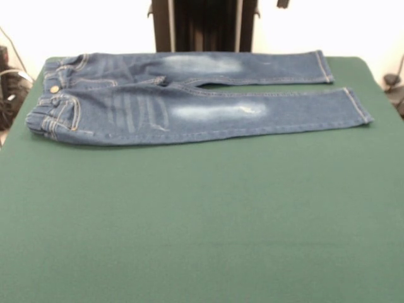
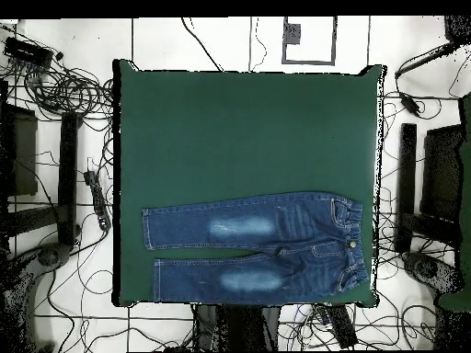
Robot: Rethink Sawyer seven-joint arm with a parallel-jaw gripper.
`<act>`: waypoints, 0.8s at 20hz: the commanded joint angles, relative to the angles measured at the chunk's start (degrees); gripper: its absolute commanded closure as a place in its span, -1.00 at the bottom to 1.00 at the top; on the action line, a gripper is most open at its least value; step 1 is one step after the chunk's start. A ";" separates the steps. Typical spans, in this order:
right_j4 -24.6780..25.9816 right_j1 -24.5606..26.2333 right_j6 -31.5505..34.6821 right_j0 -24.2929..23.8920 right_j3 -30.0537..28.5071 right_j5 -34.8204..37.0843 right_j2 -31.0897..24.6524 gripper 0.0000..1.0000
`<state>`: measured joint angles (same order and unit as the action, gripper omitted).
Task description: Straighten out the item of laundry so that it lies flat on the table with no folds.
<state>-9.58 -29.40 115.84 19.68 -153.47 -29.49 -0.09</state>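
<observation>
The jeans (image 1: 189, 98) (image 2: 258, 246) lie spread flat, legs apart, pale patches on both thighs, along the robot's side of the green table (image 1: 202, 221) (image 2: 248, 129). Cables (image 2: 69, 110) litter the pale floor around it. The gripper is out of sight but for its tip.

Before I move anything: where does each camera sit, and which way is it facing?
Front view: sits across the table from the robot, facing its dark pedestal at the top; only the tip of the hand shows, at the top edge.
Overhead view: hangs above, looking straight down, robot's base at the bottom edge; no hand shows.
Shared: the jeans spread along the robot's side of the green table, only the viewpoint turned half round between views.
</observation>
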 commanded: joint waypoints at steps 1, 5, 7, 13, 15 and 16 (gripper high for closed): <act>1.18 13.10 22.78 4.36 5.43 -13.66 -1.34 1.00; 1.19 16.17 26.73 7.66 3.82 -18.04 -1.40 1.00; 1.02 17.65 28.49 9.26 3.40 -19.79 -1.60 1.00; -1.11 18.68 32.83 13.68 1.20 -22.40 -3.19 1.00; -1.62 18.64 33.58 14.65 0.76 -22.65 -3.65 1.00; -1.82 18.58 33.77 14.90 0.77 -22.69 -3.67 1.00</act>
<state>-7.19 -16.27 131.44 32.13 -153.32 -55.93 -0.04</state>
